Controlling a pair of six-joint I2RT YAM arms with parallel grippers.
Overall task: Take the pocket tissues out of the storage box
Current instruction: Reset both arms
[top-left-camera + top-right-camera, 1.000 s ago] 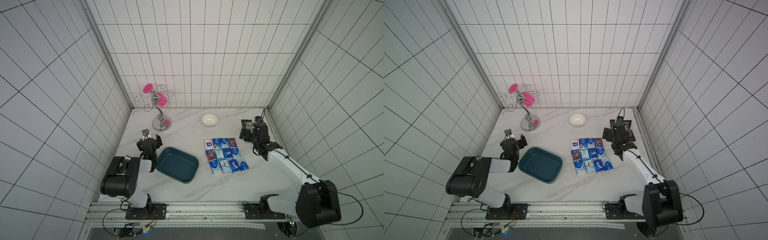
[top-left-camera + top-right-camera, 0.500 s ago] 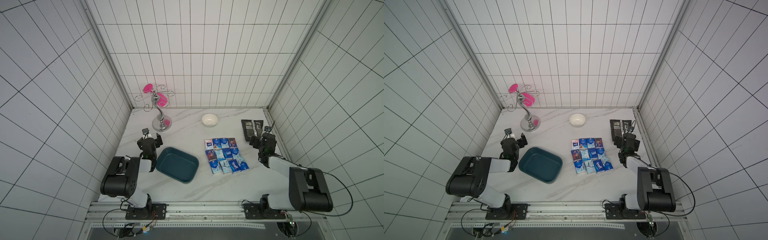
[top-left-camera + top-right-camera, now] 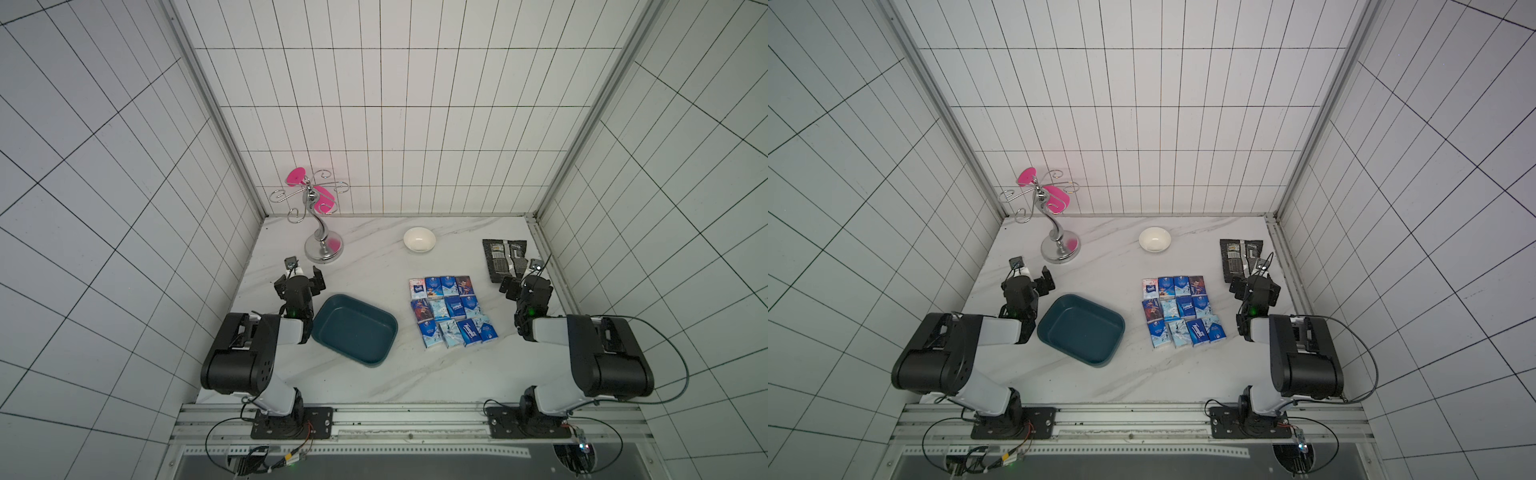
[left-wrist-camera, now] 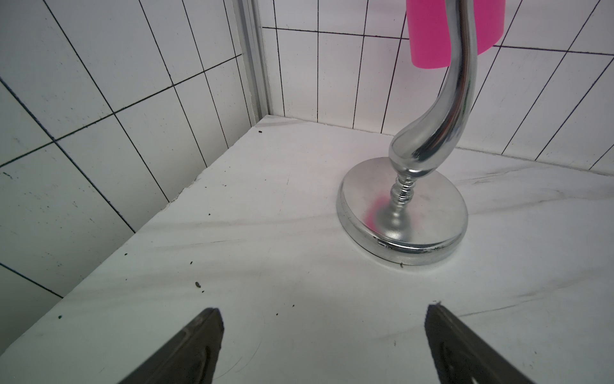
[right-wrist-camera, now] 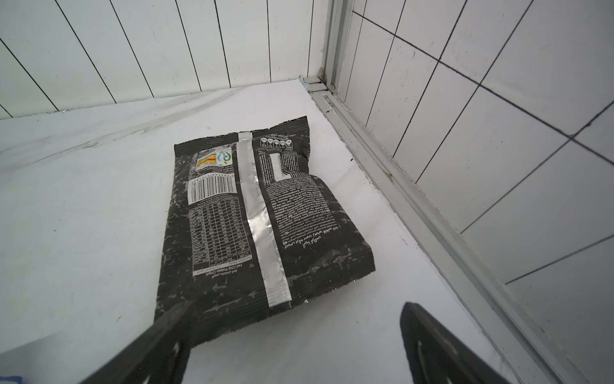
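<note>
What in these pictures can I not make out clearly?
Print on the pocket tissues: too small in both top views; absent from wrist views.
Top of the silver stand: cut off by the picture's edge in the left wrist view.
One corner of the black packet: hidden by the right gripper in the right wrist view.

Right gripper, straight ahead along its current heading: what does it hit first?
Likely the black foil packet, lying flat just ahead of the open right gripper. Height above the table is unclear; if it clears the packet, the tiled wall comes next.
</note>
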